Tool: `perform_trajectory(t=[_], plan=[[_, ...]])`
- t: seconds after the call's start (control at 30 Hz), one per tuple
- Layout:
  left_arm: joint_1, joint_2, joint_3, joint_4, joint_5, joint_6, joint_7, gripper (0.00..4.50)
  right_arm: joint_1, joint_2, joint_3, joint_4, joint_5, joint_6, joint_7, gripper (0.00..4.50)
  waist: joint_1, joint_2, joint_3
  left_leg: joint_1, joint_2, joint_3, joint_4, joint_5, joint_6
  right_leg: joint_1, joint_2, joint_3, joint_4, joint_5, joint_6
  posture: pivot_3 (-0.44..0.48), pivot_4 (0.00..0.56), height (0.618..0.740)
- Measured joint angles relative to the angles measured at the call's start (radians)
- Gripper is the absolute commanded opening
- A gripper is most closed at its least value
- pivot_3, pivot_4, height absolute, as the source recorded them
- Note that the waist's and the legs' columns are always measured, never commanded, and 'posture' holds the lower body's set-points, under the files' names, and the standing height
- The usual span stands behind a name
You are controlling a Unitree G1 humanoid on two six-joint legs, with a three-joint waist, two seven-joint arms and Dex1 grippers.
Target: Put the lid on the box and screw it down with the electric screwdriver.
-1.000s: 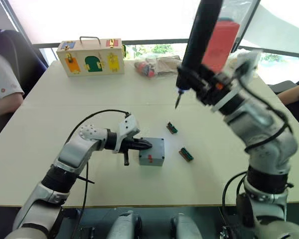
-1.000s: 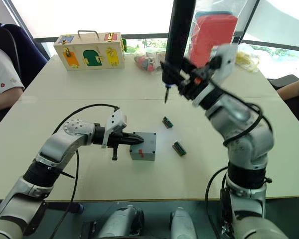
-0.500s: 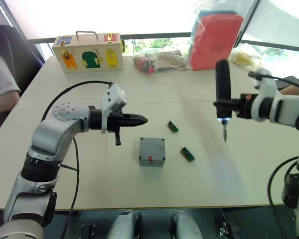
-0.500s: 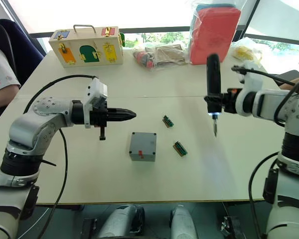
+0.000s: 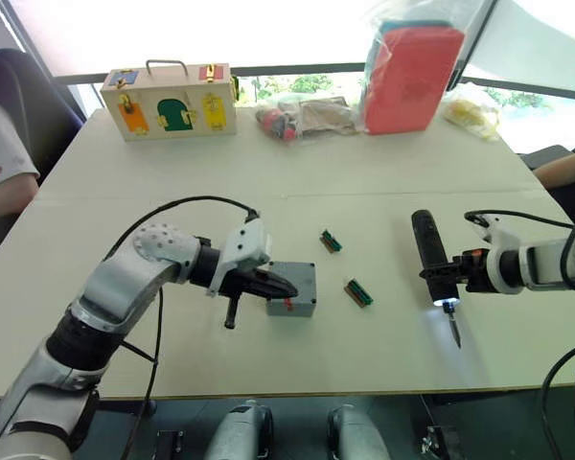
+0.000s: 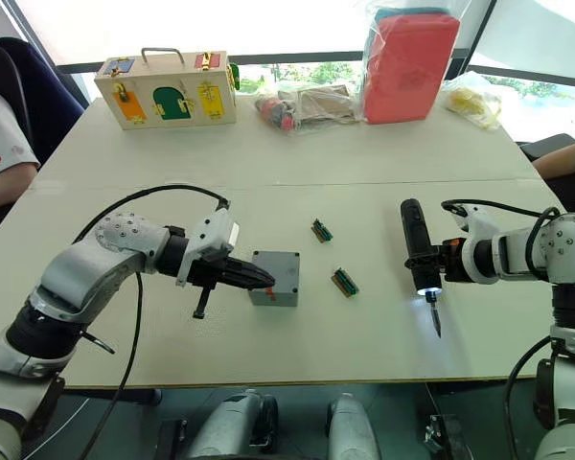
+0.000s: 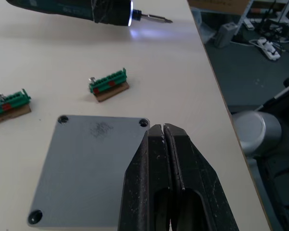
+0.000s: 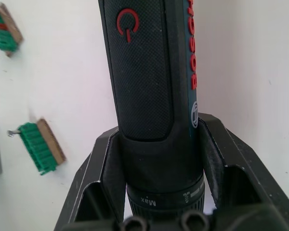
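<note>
The grey box [image 5: 302,297] stands mid-table, with a red mark on its front wall. The lid [image 7: 86,168] lies flat on top of it, with screw holes showing at its corners. My left gripper [image 5: 286,287] is shut with nothing in it. Its tips are over the lid's edge near one corner hole, and I cannot tell whether they touch. At the right, my right gripper [image 5: 452,276] is shut on the black electric screwdriver [image 5: 427,247]. The tool lies almost level, low over the table. Its bit points toward the front edge and its tip light is on.
Two green-and-brown bit holders [image 5: 331,243] [image 5: 357,295] lie between box and screwdriver. A wooden case [image 5: 170,101], bags [image 5: 302,117] and a red pack [image 5: 412,72] line the far edge. One person sits at the left [image 5: 0,163], and another's arm [image 5: 567,168] shows at the right.
My left gripper rose a little and is now over the box. My right arm lowered the screwdriver and tipped it from upright to nearly level.
</note>
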Motion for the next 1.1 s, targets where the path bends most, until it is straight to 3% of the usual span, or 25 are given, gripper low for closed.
perform_trajectory(t=[0.17,0.2,0.43,0.57,0.7,0.87,1.0,1.1], plan=[[0.004,0.002,-0.001,0.000,0.008,-0.003,0.000,0.00,0.000,0.000,0.022,0.018,-0.038,0.000,0.019,1.69,0.004,0.000,0.000,0.000,0.000,0.000,0.001,0.000,0.000,0.001,0.000,-0.001,0.000,0.001,0.001,0.000,0.150,0.740],[0.004,0.002,-0.001,0.000,0.008,-0.003,0.003,0.00,-0.001,0.001,0.023,0.018,-0.050,0.000,0.026,2.19,0.005,0.000,0.000,0.000,0.000,0.000,0.001,0.000,0.000,0.001,0.000,-0.001,0.000,0.001,0.001,0.000,0.150,0.740],[0.008,0.003,0.045,0.044,-0.001,0.008,0.029,0.00,-0.022,0.006,0.033,0.015,-0.129,-0.028,0.065,4.27,0.004,-0.001,0.001,0.001,0.000,0.000,0.001,0.000,0.000,0.002,0.001,-0.001,0.000,0.001,0.002,0.000,0.150,0.740],[0.015,0.022,0.170,0.089,-0.064,0.056,0.056,0.00,-0.042,0.002,0.033,-0.018,-0.177,-0.141,0.113,4.27,0.000,-0.001,0.001,0.001,0.000,0.000,0.001,0.000,0.000,0.001,0.001,-0.001,0.000,0.002,0.004,0.000,0.150,0.740],[0.054,0.047,0.283,0.113,-0.094,0.098,0.117,0.00,-0.038,-0.012,-0.018,-0.222,-0.172,-0.341,0.251,4.27,-0.004,-0.001,0.001,0.001,0.000,-0.001,0.000,0.000,-0.001,0.001,0.002,-0.001,0.001,0.001,0.004,0.000,0.150,0.740],[0.135,0.044,0.262,0.127,-0.050,0.094,0.186,0.00,0.150,0.033,0.016,-0.615,-0.107,-0.497,0.391,4.27,0.006,-0.005,0.001,0.005,0.000,-0.002,0.000,0.000,-0.001,0.006,0.001,-0.002,0.000,0.002,0.004,0.000,0.150,0.740],[0.164,0.016,0.199,0.142,-0.001,0.076,0.219,0.00,0.302,0.046,0.171,-0.781,-0.140,-0.551,0.416,4.27,0.012,-0.005,0.001,0.005,-0.001,-0.003,0.003,0.000,0.000,0.007,-0.001,-0.001,0.000,0.002,0.004,0.000,0.150,0.740],[0.166,-0.009,0.144,0.143,0.031,0.061,0.231,0.00,0.359,0.046,0.245,-0.814,-0.186,-0.589,0.415,4.27,0.007,-0.005,0.001,0.005,-0.002,-0.002,0.003,0.000,0.000,0.006,-0.002,0.000,0.000,0.002,0.004,0.000,0.150,0.740]])
